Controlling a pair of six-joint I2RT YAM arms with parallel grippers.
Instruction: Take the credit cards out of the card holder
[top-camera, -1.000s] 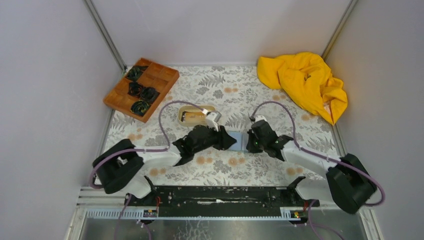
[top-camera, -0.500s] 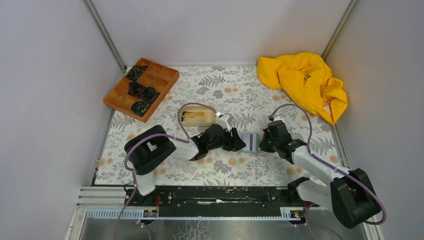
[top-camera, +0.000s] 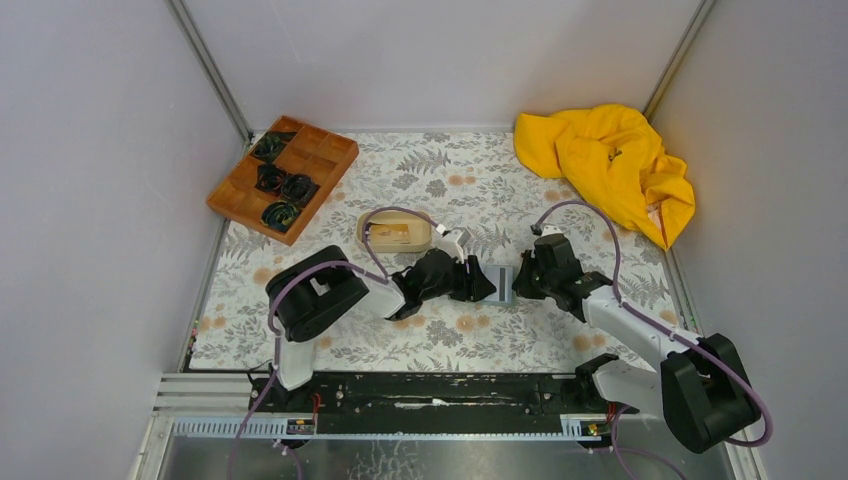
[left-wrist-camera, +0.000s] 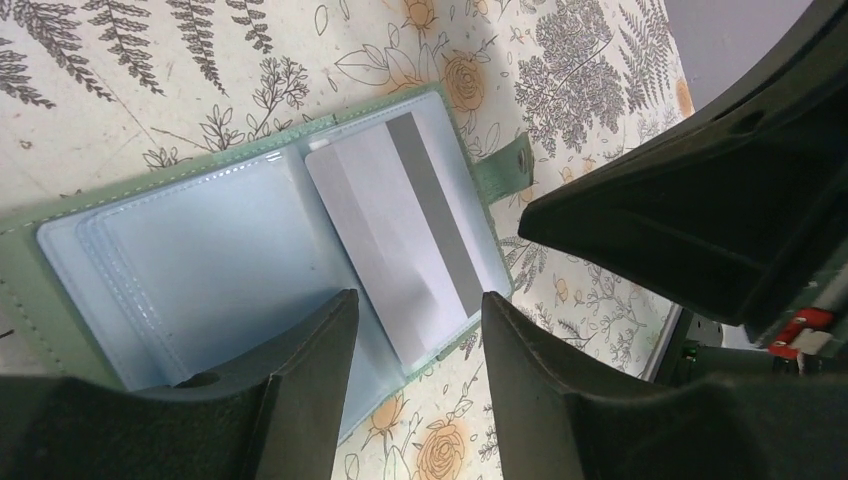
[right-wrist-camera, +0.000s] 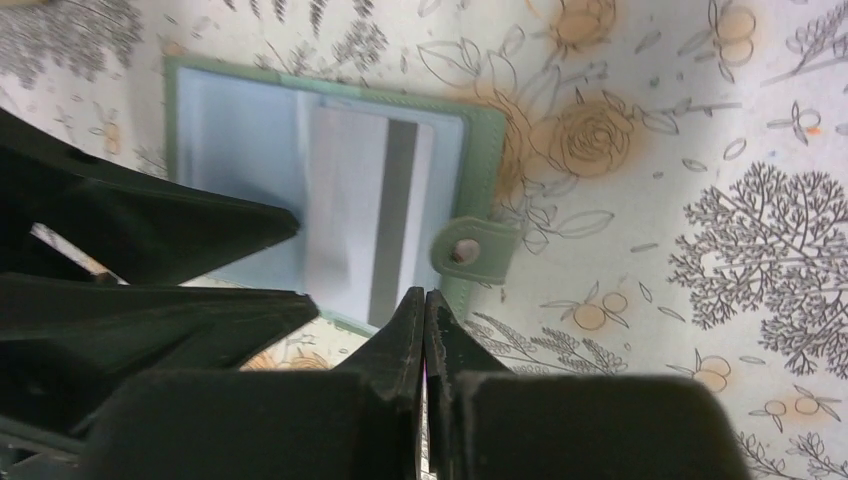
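One whitish card (left-wrist-camera: 385, 225) lies in open card holder (left-wrist-camera: 200, 250); left jaws spread, right jaws closed.

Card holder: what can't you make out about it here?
Top view: left end effector and right end effector cover most of the card holder; cards too small.
Left wrist: fingers cover its near edge; left pockets' contents unclear.
Right wrist: striped card blurred; left end effector hides left panel.
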